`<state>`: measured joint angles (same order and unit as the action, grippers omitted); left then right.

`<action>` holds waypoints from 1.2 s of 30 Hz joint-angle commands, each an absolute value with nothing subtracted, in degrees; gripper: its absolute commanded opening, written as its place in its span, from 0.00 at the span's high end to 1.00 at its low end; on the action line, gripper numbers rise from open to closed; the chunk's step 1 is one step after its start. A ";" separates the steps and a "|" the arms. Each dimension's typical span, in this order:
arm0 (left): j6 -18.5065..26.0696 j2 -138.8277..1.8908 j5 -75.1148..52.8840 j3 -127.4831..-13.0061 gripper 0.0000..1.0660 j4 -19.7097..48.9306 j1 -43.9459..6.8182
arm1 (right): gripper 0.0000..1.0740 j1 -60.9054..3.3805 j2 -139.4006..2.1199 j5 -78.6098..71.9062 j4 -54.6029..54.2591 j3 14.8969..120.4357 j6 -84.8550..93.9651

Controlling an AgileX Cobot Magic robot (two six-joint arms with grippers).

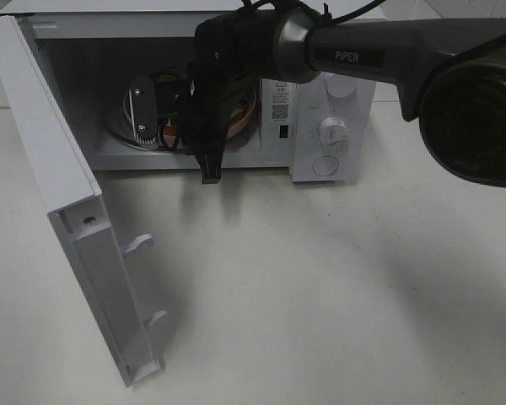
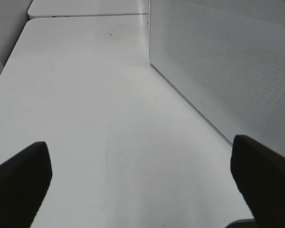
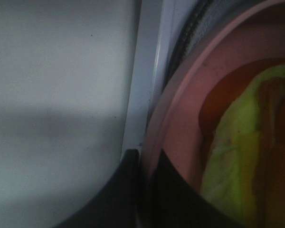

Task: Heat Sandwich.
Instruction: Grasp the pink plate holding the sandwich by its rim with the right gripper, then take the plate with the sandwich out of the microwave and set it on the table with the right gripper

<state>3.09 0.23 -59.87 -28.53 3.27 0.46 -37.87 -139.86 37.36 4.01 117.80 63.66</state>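
A plain white worktop (image 1: 320, 287) carries a white microwave (image 1: 333, 126) whose door (image 1: 67, 211) swings wide open toward the camera. The right arm reaches into the cavity from above. Its right pincer (image 3: 141, 164) is clamped together on the rim of the pink plate (image 3: 180, 123), one finger on each side of the lip, at the front edge of the chamber. The sandwich (image 3: 247, 152) lies on that plate, lettuce and meat layers showing, inside the microwave; in the overhead view the arm hides most of it.

The step looks like seating the plate on the turntable. To do it well, keep the plate level so the sandwich does not slide, push it to the centre, then release and back straight out clear of the door frame.

The left pincer (image 2: 142, 180) hangs with its fingers apart and empty beside the microwave's perforated open door (image 2: 228, 61).
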 commanded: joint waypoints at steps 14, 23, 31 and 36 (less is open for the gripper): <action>3.15 1.32 -59.36 -28.36 0.09 3.27 0.69 | 1.00 -38.10 -136.59 40.22 0.92 117.28 67.84; 3.15 1.32 -59.36 -28.36 0.09 3.27 0.69 | 1.00 -38.10 -132.24 38.62 0.57 111.27 72.14; 3.15 1.32 -59.36 -28.36 0.09 3.27 0.69 | 1.00 -38.10 -126.45 34.66 0.57 102.22 76.66; 3.15 1.32 -59.36 -28.36 0.09 3.27 0.69 | 1.00 -38.10 -122.90 32.09 0.46 96.43 78.55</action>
<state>3.09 0.23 -59.87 -28.53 3.27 0.46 -37.87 -125.08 34.38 0.46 98.09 77.41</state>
